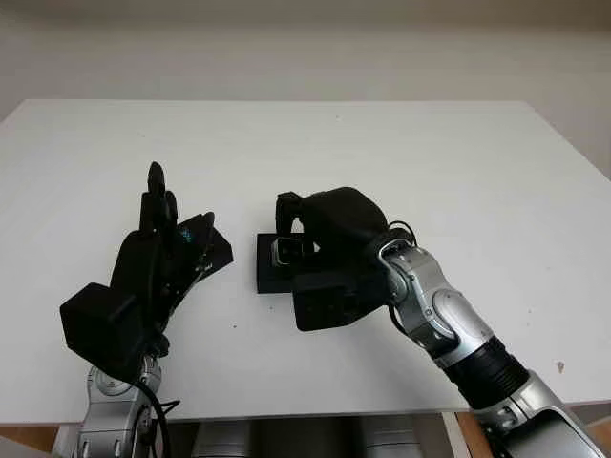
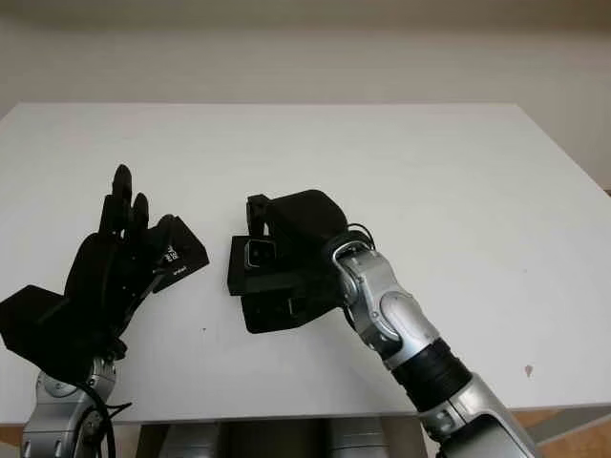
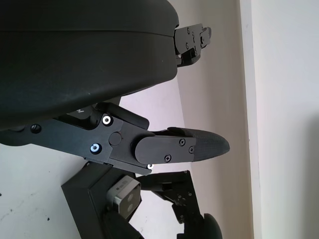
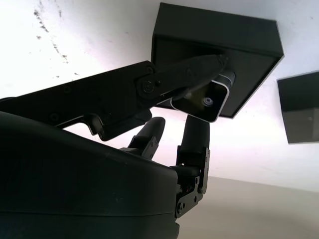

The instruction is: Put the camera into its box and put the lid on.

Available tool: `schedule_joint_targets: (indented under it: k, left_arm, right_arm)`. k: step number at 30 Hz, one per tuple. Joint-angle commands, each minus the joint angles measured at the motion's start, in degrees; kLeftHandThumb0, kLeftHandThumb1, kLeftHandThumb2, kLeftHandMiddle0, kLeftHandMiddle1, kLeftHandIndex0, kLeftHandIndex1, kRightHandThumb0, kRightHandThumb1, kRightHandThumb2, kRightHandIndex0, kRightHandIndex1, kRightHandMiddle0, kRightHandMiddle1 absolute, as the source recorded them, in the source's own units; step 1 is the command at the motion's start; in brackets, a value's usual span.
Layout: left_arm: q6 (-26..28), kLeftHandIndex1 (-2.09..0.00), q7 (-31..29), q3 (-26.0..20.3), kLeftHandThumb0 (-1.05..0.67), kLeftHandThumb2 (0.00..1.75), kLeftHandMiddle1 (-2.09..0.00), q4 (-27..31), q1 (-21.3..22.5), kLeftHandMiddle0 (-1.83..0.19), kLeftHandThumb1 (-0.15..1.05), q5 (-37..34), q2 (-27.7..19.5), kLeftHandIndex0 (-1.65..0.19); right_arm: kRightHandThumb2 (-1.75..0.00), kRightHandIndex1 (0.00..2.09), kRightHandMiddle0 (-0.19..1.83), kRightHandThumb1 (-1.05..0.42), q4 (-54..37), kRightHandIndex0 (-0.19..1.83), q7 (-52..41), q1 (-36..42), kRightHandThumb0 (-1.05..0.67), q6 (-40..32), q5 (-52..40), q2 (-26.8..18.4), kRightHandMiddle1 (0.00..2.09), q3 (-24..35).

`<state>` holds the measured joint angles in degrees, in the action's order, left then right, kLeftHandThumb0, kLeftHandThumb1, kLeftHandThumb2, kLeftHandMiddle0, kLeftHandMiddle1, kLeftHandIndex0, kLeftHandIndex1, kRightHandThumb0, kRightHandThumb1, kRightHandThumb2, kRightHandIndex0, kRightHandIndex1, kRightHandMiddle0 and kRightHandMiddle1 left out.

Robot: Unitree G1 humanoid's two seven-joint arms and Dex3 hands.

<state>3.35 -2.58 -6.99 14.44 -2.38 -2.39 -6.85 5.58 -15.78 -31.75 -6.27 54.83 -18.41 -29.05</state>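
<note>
So the right hand [image 1: 320, 239] is parked over the middle of the white table [image 1: 430, 162], right on top of the black box [image 4: 219, 35], and its fingers are wrapped around the camera [image 4: 202, 99]. It's a small silver-faced block with a dark front. In the right wrist view, one long finger [image 4: 189, 69] lies across one side of the camera body while two shorter fingers [image 4: 197, 134] come up against the opposite side, so the camera is pinched between them with its face poking out past the fingertips. The camera sits over the open box, right at its mouth; how deep it has gone in is hard to tell. From the head camera, the silvery face [image 1: 285, 250] peeks out at the hand's left edge, with the box's dark tray [image 1: 272, 272] showing under and just left of it.

The left hand [image 1: 158, 243] is up over the left part of the table with fingers straightened and pointing away from the robot, holding nothing. The lid [image 1: 212, 250], a flat black square piece, lies on the table just past that hand, partly hidden behind the fingers, and whether they touch is unclear. The lid is near the box, with a strip of bare table between them.
</note>
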Motion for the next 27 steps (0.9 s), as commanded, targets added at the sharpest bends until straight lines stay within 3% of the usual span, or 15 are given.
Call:
schedule_joint_targets:
  k: [1, 6, 9, 11, 13, 27]
  left_arm:
    - [-0.59, -0.04, 0.29, 0.25, -0.6, 0.4, -0.06, 1.29, -0.31, 0.17, 1.05, 0.35, 0.18, 0.19]
    - [-0.54, -0.04, 0.26, 0.25, -0.59, 0.39, -0.05, 1.61, -0.54, 0.17, 1.05, 0.11, 0.35, 0.19]
    - [-0.55, -0.04, 0.28, 0.23, -0.6, 0.39, -0.05, 1.73, -0.59, 0.17, 1.05, 0.0, 0.45, 0.19]
    - [-0.42, -0.04, 0.42, 0.31, -0.6, 0.38, -0.06, 1.95, -0.64, 0.16, 1.05, 0.23, 0.44, 0.18]
    - [-0.46, -0.05, 0.53, 0.4, -0.59, 0.38, -0.06, 2.14, -0.71, 0.16, 1.05, 0.31, 0.51, 0.18]
    - [-0.22, -0.05, 0.93, 0.58, -0.59, 0.38, -0.06, 1.98, -0.47, 0.16, 1.05, 0.74, 0.49, 0.18]
  right_arm:
    - [-0.06, 0.65, 0.3, -1.02, 0.39, 0.39, -0.1, -0.49, -0.44, -0.39, 1.56, -0.73, 1.9, -0.81]
    - [-0.05, 0.65, 0.31, -1.01, -0.4, 0.38, -0.73, -0.28, -0.48, -1.47, 5.09, -0.87, 1.7, -1.68]
    - [-0.05, 0.63, 0.17, -1.0, -1.92, 0.33, -0.75, 0.52, -0.57, -1.4, 6.51, -1.44, 1.38, -1.68]
    - [-0.05, 0.45, 0.13, -1.0, -3.67, 0.27, -1.33, 1.16, -0.71, -1.68, 7.64, -1.88, 0.92, -1.59]
    - [-0.05, 0.31, 0.15, -0.99, -5.35, 0.24, -1.73, 1.7, -0.75, -2.26, 9.12, -2.11, 0.68, -1.52]
    - [-0.05, 0.1, 0.12, -0.98, -13.28, 0.12, -2.17, 4.05, -0.74, -1.13, 7.53, -3.1, 0.45, 2.8]
